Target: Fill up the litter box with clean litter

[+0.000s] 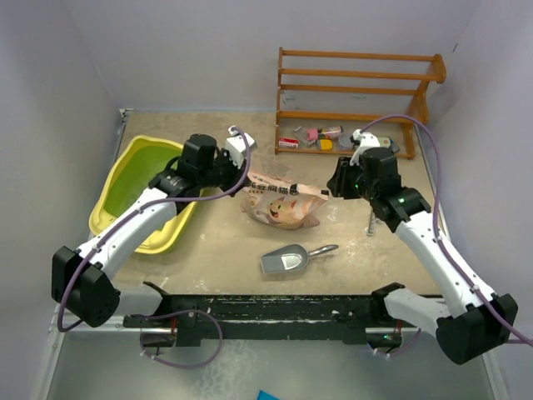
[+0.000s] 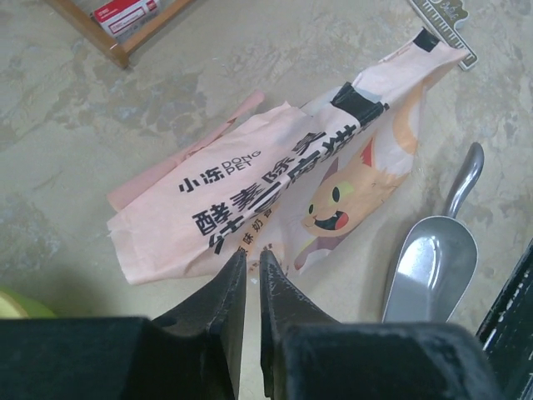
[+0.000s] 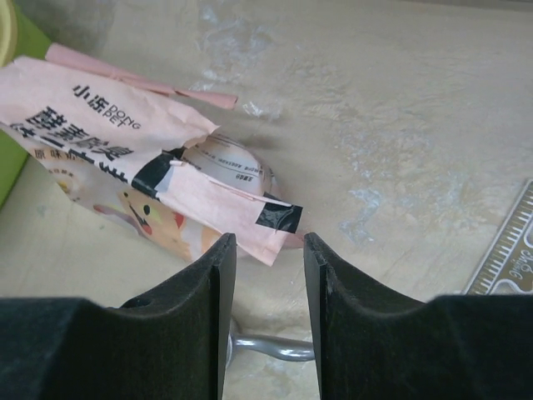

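Litter bag [image 1: 281,202] lies slumped mid-table, right of the yellow litter box [image 1: 141,171]; looks soft, crinkly, contents shifting, so pinch the taped corner [image 3: 279,217]; left gripper [image 2: 248,258] barely parted, right gripper [image 3: 268,250] spread, both empty.

Top: high above the near edge, facing down over the desk [image 1: 225,242].
Wrists: close, past their jaws.
Shared: the bag [image 1: 281,202].
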`<control>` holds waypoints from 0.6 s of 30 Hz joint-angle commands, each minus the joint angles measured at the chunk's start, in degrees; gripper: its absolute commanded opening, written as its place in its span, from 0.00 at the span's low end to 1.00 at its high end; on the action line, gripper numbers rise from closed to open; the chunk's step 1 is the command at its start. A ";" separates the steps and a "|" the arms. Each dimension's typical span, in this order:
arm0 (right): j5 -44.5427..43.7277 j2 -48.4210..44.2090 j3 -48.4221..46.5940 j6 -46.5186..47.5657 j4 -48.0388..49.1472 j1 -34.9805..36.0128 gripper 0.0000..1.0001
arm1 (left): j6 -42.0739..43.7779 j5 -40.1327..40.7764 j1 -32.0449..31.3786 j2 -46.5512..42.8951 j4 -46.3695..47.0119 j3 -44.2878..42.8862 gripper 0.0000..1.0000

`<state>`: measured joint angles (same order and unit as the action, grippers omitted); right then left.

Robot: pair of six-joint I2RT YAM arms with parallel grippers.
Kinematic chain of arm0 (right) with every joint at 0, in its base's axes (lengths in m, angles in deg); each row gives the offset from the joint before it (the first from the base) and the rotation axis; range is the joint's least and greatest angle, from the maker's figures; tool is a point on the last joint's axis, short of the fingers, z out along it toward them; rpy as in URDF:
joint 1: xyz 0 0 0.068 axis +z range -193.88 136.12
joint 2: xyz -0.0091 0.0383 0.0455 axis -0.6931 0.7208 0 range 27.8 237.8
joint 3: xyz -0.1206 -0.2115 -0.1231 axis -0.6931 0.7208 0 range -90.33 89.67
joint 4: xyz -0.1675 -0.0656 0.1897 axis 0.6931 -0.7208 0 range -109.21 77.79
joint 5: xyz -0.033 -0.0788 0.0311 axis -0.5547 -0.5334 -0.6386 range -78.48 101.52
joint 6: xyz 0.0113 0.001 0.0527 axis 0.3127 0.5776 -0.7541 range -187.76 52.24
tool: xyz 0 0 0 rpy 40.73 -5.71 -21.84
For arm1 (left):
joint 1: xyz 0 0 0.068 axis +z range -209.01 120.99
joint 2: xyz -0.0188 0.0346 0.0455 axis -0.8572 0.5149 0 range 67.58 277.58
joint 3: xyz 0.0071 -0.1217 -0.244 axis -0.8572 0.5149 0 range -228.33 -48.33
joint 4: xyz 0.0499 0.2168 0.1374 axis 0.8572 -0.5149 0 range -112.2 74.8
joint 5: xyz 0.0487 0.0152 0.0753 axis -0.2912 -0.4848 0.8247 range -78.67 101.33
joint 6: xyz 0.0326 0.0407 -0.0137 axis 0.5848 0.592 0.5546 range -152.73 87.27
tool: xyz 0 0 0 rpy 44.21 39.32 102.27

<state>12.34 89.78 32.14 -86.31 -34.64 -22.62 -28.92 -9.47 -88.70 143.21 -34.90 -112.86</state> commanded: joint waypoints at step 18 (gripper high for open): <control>-11.89 2.08 -9.22 -11.09 -31.16 -11.74 0.60 | -11.90 3.63 0.31 -11.01 -0.16 2.61 0.22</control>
<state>-1.02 87.29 24.42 -96.49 -60.30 -27.76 -37.55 -5.34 -88.68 133.92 -37.85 -109.91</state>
